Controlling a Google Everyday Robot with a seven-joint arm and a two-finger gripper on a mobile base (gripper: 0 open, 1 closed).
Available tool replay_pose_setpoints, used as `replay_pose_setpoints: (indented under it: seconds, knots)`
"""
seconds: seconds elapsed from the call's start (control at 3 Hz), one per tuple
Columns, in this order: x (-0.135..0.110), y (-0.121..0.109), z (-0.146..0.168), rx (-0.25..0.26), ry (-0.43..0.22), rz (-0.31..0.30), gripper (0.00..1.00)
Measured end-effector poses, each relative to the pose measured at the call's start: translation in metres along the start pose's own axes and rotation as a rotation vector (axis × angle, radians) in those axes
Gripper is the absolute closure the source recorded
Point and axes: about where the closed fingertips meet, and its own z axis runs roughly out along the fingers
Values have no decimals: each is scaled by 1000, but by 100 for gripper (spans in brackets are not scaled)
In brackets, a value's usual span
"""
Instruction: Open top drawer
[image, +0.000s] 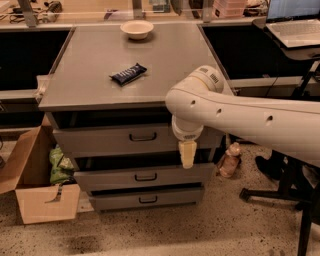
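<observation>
The top drawer (110, 141) is the widest grey front of three under the grey cabinet top (90, 85). Its small dark loop handle (143, 136) sits at the centre. A dark gap shows above the front. My gripper (187, 154) hangs at a slight tilt from the white arm (240, 117), pale yellow at its tip. It is in front of the right part of the top drawer, near its lower edge, to the right of the handle and a little below it. It holds nothing that I can see.
On the cabinet top lie a dark snack bar (128, 73) and a white bowl (137, 29). Two shallower drawers (145, 176) sit below. An open cardboard box (35, 192) stands at the left, a bottle (229, 160) and chair legs (280, 192) at the right.
</observation>
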Motion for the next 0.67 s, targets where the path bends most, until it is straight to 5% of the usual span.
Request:
replay_pose_setpoints:
  seconds: [0.67]
  knots:
    - [10, -21, 41, -25, 4, 19, 0]
